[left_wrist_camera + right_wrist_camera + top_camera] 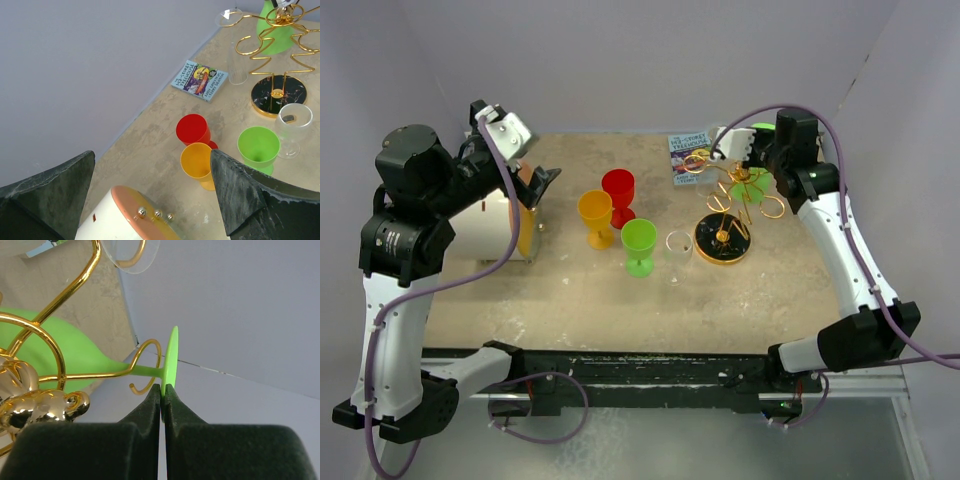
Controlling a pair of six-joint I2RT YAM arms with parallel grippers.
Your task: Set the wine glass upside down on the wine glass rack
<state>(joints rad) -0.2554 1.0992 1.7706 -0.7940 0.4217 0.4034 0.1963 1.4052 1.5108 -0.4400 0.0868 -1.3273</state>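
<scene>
The left gripper (152,165) hangs wide open above a white canister (115,220). Rightward, the green wine glass (75,355) sits inverted, stem inside a loop of the wine glass rack (272,95), its foot's rim pinched by the right gripper (163,392).

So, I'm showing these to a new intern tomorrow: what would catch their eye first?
The right gripper stands out first: shut on the foot of a green wine glass hanging upside down, its stem in a ring arm of the gold rack at the table's far right. Then the bright cluster mid-table: a red glass, an orange glass and a second green glass, all upright.
</scene>
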